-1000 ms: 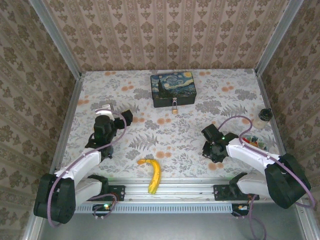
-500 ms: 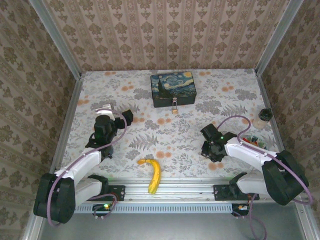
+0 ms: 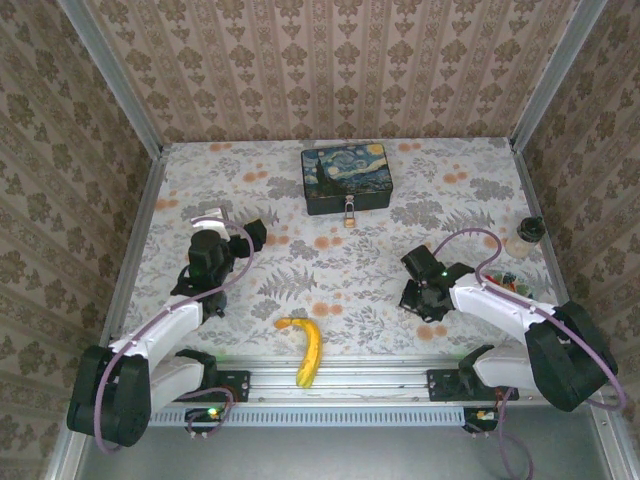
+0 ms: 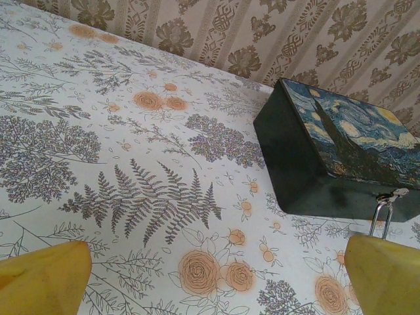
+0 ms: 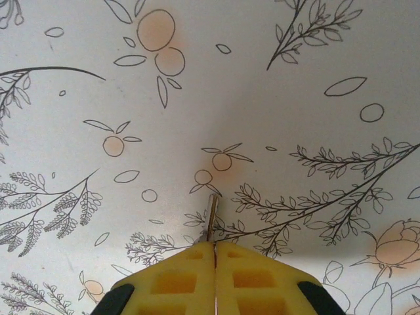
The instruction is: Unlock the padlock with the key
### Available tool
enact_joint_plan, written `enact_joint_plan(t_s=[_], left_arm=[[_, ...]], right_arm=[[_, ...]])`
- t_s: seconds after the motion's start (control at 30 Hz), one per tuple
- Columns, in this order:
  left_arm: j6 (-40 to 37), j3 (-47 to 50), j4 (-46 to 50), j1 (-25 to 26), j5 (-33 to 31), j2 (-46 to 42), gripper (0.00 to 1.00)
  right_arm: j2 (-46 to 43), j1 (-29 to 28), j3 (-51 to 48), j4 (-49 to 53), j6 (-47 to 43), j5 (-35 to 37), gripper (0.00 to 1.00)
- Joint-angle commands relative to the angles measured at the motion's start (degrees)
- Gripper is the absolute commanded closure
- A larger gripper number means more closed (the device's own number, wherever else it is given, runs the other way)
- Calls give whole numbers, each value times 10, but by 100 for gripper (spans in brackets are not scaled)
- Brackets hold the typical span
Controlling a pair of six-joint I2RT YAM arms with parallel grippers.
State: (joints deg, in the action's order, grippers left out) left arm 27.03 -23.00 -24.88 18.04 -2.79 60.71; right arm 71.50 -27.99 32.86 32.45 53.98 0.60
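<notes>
My right hand [image 5: 215,248] pinches the key [image 5: 212,218]; left hand [image 4: 210,279] is spread. I'd lift gently, keeping the blade toward the padlock [image 3: 349,213].

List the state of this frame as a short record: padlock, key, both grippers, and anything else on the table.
padlock: hanging at the front of the tin box, far from both arms
key: thin metal blade sticking out past the right fingertips, close over the table
right gripper: fingers shut on the key
left gripper: open, holding nothing, facing the tin box
banana: near edge, between the arm bases
</notes>
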Motion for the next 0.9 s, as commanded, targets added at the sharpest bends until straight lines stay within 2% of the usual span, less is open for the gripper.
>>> enact_joint_plan(t_s=[0.0,0.23,0.4,0.53,0.87], left_arm=[[1,-13,-7,3,0,1,0],[0,-14,-8,4,-2,1,0],[-2,-14,-8,3,-4,1,0],[-3,-14,-7,3,-5,0,0],[-5,-13,-5,4,-9,-3,0]], right_arm=[[-4,1,9,22,-5,1,94],[-11,0,12,21,-9,-2,96],[-6,-3,7,13,-5,-7,88],[1,-6,6,10,-4,-7,85],[15,-9,13,9,-5,-5,86]])
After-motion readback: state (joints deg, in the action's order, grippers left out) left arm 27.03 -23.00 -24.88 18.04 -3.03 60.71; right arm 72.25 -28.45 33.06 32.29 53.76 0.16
